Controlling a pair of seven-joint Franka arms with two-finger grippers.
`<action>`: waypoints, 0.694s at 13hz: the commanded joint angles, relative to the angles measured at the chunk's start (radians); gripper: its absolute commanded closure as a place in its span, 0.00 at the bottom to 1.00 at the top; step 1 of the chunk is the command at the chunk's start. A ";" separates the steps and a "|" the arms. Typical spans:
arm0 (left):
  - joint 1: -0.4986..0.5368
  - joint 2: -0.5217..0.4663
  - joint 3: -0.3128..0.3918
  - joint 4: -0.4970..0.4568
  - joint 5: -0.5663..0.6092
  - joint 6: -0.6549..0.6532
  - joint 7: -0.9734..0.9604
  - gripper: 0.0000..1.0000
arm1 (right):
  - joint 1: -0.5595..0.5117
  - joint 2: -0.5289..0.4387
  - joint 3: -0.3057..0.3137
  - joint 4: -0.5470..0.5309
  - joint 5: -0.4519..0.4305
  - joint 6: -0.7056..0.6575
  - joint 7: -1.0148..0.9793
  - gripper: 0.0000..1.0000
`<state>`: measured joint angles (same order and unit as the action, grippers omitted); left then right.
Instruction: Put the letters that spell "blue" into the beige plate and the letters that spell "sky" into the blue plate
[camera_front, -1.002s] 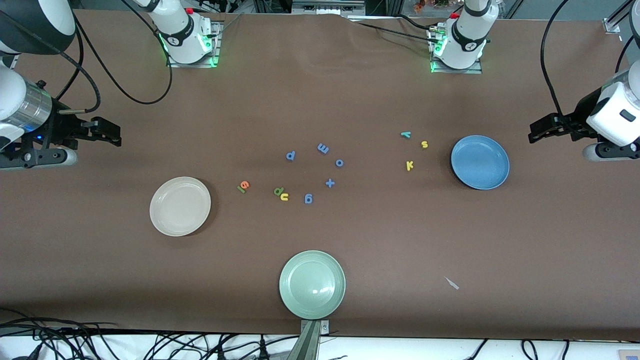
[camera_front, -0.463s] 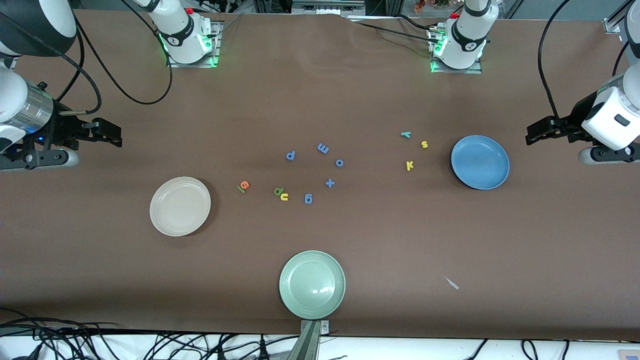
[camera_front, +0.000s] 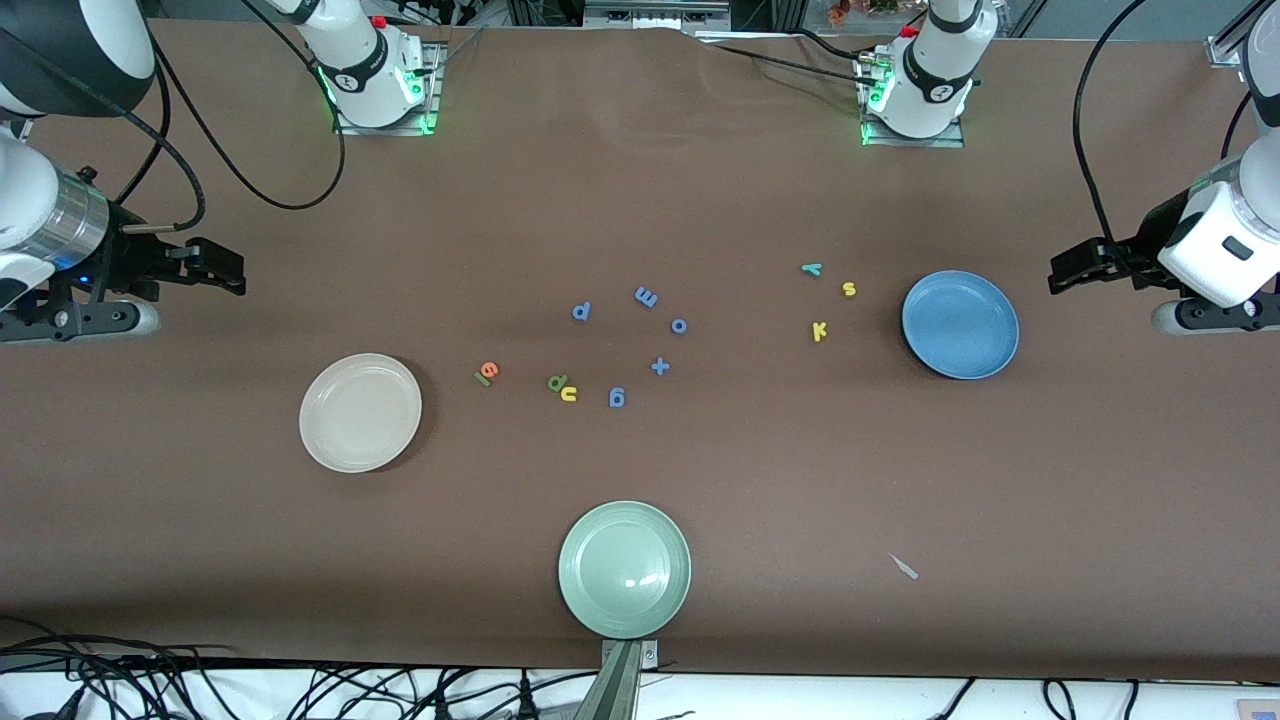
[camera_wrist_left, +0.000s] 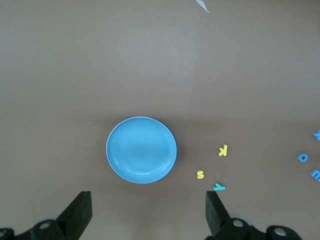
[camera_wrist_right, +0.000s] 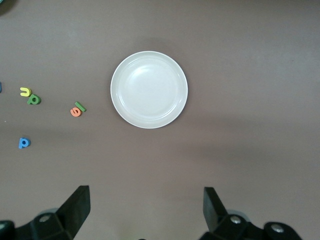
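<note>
Landmark: pale green plate (camera_front: 624, 569), at table edge nearest the front cam. Beige plate (camera_front: 360, 411) sits farther from cam than it, toward right arm's end; blue plate (camera_front: 960, 324) farther still, toward left arm's end.

"blue" letters lie on bare table, farther than the green plate: orange e (camera_front: 487, 372) touching thin green l (camera_front: 480, 378), near beige plate; green a (camera_front: 557, 382) touching yellow u (camera_front: 569, 394); blue b apart.

"sky" letters, toward blue plate: yellow s (camera_front: 849, 289), yellow k (camera_front: 819, 331), teal y (camera_front: 811, 268), all apart.

Other all-blue letters and plus sign (camera_front: 660, 366) lie between the two groups. Small pale scrap (camera_front: 904, 566) beside green plate, toward left arm's end.

Left gripper (camera_front: 1065, 277) and right gripper (camera_front: 222, 275) both spread wide, empty, over table ends. Left wrist view shows blue plate plus s, k, y; right wrist view shows beige plate plus e, l, a, u.
</note>
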<state>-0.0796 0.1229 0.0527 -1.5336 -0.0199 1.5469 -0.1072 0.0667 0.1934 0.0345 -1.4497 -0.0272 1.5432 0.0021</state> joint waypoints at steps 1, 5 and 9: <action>0.014 -0.008 -0.001 0.004 -0.031 0.007 0.021 0.00 | 0.002 0.003 0.002 0.009 -0.019 -0.009 0.010 0.00; 0.011 -0.006 -0.001 0.010 -0.025 0.019 0.054 0.00 | 0.002 0.003 0.002 0.009 -0.022 -0.009 0.010 0.00; 0.006 0.001 0.001 0.015 -0.014 0.022 0.057 0.00 | 0.002 0.003 0.002 0.008 -0.020 -0.011 0.012 0.00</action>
<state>-0.0748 0.1219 0.0536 -1.5322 -0.0199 1.5683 -0.0734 0.0667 0.1938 0.0345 -1.4499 -0.0312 1.5432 0.0021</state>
